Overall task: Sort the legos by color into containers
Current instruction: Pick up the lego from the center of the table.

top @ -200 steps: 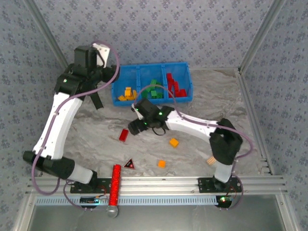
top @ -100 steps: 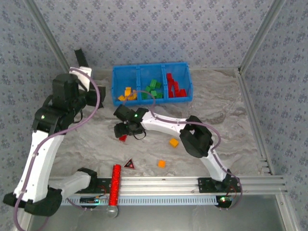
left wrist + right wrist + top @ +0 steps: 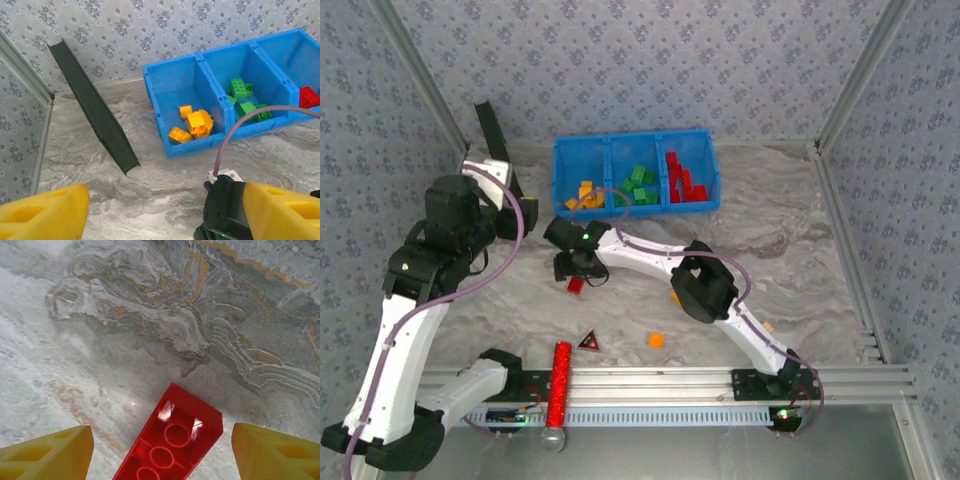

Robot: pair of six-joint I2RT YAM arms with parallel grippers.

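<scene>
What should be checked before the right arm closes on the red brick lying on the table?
1. Red brick lies between the fingers of the right gripper: ok, though slantwise.
2. Right gripper open, fingers clear of the brick: ok.
3. Fingers low enough to close on the brick: cannot tell.
4. Room in the red compartment of the blue tray: ok.
5. Left gripper open, empty, off to the tray's left: ok.

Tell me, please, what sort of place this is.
Probably a robot test cell: patterned walls in an aluminium frame, two arms bolted to a rail, and a blue tray of sorted bricks.
</scene>
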